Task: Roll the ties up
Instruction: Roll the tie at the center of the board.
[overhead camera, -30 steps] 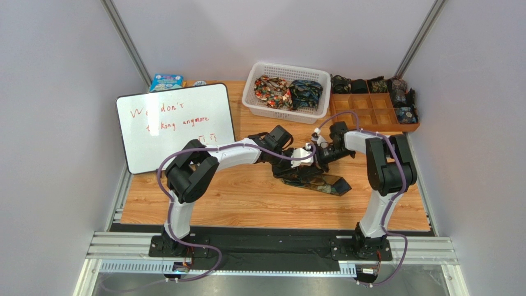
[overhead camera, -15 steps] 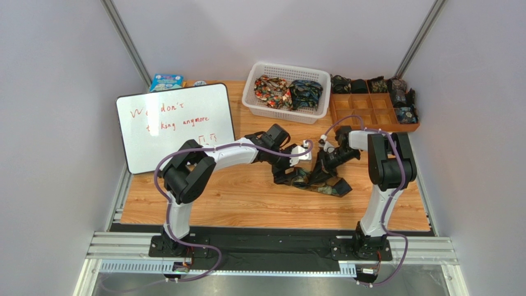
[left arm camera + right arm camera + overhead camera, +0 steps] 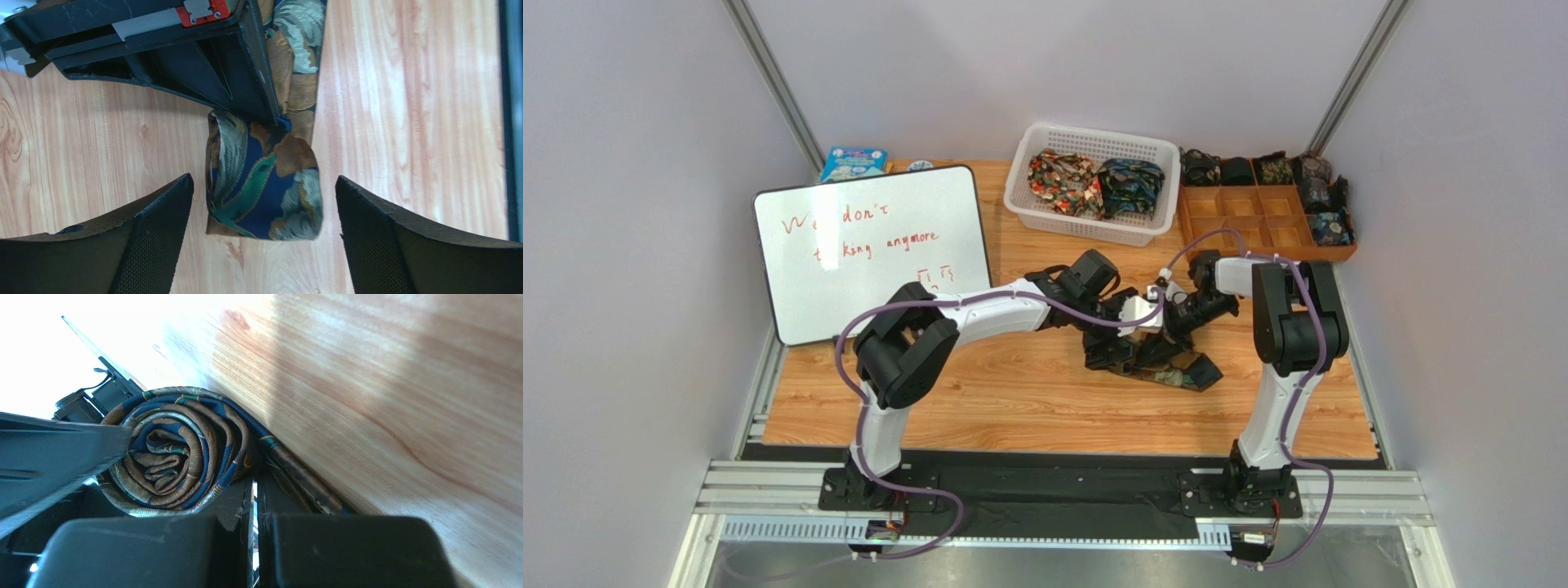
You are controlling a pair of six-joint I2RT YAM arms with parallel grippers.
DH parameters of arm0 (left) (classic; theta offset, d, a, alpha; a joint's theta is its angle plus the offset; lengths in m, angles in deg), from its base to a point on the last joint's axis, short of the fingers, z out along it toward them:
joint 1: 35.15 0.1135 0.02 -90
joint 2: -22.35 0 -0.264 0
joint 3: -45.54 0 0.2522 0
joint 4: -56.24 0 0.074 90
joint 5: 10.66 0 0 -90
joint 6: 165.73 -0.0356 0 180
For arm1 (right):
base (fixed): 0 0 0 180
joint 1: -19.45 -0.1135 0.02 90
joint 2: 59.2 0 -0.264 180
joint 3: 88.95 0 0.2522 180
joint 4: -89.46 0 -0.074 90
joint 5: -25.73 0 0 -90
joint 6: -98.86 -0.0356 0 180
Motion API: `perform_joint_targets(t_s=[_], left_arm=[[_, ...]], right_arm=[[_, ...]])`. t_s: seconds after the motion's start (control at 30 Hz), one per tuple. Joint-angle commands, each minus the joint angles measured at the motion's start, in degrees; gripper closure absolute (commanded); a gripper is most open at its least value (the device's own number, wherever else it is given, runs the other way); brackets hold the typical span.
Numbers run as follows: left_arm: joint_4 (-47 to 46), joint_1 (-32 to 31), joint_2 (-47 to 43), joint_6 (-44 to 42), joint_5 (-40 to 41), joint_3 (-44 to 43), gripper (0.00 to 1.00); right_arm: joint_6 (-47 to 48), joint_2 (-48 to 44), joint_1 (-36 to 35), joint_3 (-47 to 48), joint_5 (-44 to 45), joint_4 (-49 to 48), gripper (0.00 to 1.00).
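A dark blue tie (image 3: 264, 165) with green and gold leaves lies on the wooden table, one end wound into a small roll (image 3: 178, 459). Its loose tail (image 3: 1167, 365) trails toward the near right. My left gripper (image 3: 263, 181) is open, one finger on each side of the roll and clear of it. My right gripper (image 3: 255, 485) is shut, its tips pressed against the roll where the tail leaves it. In the top view the left gripper (image 3: 1133, 312) and the right gripper (image 3: 1169, 316) meet mid-table over the tie.
A white slotted basket (image 3: 1087, 228) at the back holds two bunched ties (image 3: 1065, 179). To its right a wooden compartment tray (image 3: 1241, 230) carries several rolled ties (image 3: 1323, 196) along its far side. A whiteboard (image 3: 873, 251) leans at the left.
My left gripper has opened wide, letting go of the roll, and has shifted a little to the right. The right gripper has stayed shut against the roll.
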Motion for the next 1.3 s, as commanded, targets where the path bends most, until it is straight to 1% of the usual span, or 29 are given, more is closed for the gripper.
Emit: perform_joint_targets(t_s=[0.0,0.03,0.1,0.13,0.17,0.23,0.3,0.33,0.4,0.5,0.63,0.83,0.93,0.97,1.0,1.03,1.27], left_arm=[[-1.42,-0.70,3.39,-2.35,2.76,-3.50,0.15],[-0.89,-0.70,3.92,-2.35,2.94,-3.94,0.24],[0.25,-0.79,5.50,-2.53,3.99,-5.08,0.38],[1.21,-0.70,5.77,-2.53,3.99,-5.18,0.52],[1.57,-0.53,5.95,-2.87,4.25,-5.18,0.60],[2.36,-0.26,6.39,-2.09,4.26,-4.83,0.75],[2.98,0.44,6.48,-0.86,3.20,-4.57,0.79],[2.89,0.62,6.39,-0.51,3.11,-4.13,0.81],[2.54,1.32,6.39,0.46,2.24,-3.95,0.83],[2.63,2.28,6.56,2.31,0.39,-4.21,0.85],[2.54,3.17,6.57,4.67,-1.10,-4.92,0.87],[1.49,4.31,4.90,4.51,-3.91,-3.69,0.88],[0.78,4.66,3.14,3.54,-5.58,-2.54,0.86],[0.87,4.83,2.88,3.10,-5.94,-2.46,0.85],[1.48,4.92,2.09,1.79,-6.03,-2.54,0.85],[2.10,5.10,1.82,0.91,-6.29,-2.72,0.84],[7.28,6.24,-0.81,-6.56,-11.21,-2.28,0.82]], right_arm=[[2.87,0.57,-0.34,-0.43,3.79,-1.60,1.00],[2.87,0.13,-0.43,-0.43,3.35,-1.51,1.00],[2.87,-1.10,-0.52,-0.26,2.47,-0.99,1.00],[5.05,-1.45,-0.43,0.27,2.12,-0.55,1.00],[5.42,-2.41,-0.52,0.53,1.68,0.67,1.00],[6.73,-3.39,-0.08,1.93,0.89,2.08,0.93],[7.96,-4.62,0.45,3.52,-0.34,5.24,0.85],[8.58,-5.49,1.15,4.66,-0.61,6.30,0.84],[9.29,-6.46,1.85,4.93,-0.96,8.06,0.82],[9.20,-7.00,2.03,3.62,0.01,8.16,0.82],[8.76,-4.45,1.77,2.03,0.80,7.02,0.84],[5.79,0.11,-0.08,2.29,7.12,2.27,0.86],[3.85,2.05,0.01,3.08,10.81,0.43,0.87],[3.49,2.32,-0.08,3.08,13.34,0.16,0.88],[3.49,2.76,0.01,3.00,13.19,0.16,0.87],[1.23,3.11,-0.16,3.00,13.54,0.25,0.87],[-1.08,2.32,-1.04,3.44,16.79,0.33,0.87]])
